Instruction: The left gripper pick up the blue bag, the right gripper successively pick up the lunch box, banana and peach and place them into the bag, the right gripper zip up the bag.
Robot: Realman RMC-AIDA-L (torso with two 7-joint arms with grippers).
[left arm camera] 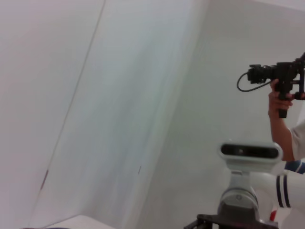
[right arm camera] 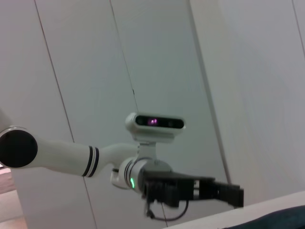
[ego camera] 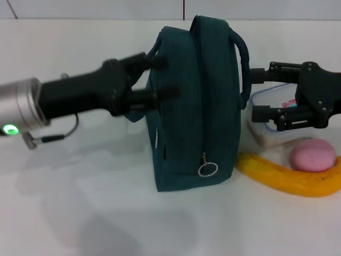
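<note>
One dark teal fabric blue bag (ego camera: pixel 194 106) stands upright mid-table, zipped, its ring pull hanging low. Black-clawed left gripper (ego camera: pixel 162 77) has its fingers apart against the bag's left side. Black right gripper (ego camera: pixel 258 95), fingers apart, hovers over the clear blue-lidded lunch box (ego camera: pixel 272 114); long yellow banana (ego camera: pixel 290 178) and pink peach (ego camera: pixel 312 155) lie beside it.
</note>
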